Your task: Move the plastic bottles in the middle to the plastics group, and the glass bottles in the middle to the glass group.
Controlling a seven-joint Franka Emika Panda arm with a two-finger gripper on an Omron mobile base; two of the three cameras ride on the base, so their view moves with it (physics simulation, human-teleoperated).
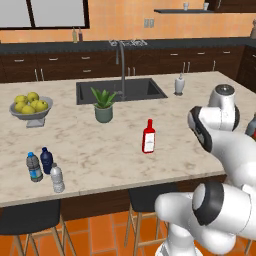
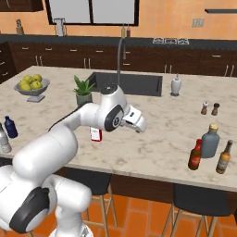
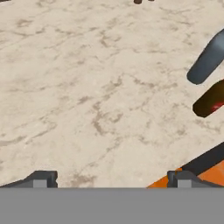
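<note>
Red glass bottle with the white label (image 1: 148, 136) stands alone mid-counter, well apart from the grey-blue narrow-necked glass bottle (image 2: 210, 141) at the right end, where a slim dark brown red-capped bottle (image 2: 195, 155) already waits. Gripper (image 3: 111, 179) hovers over bare marble counter (image 3: 87, 87), jaws spread wide, holding nothing. Over on the left, the small clear pale-capped bottle (image 1: 57, 178) sits just beside the blue-labelled one (image 1: 34, 167). Risk, as I judge it: that tall, narrow red bottle tips if the arm's forearm sweeps it while swinging back.
</note>
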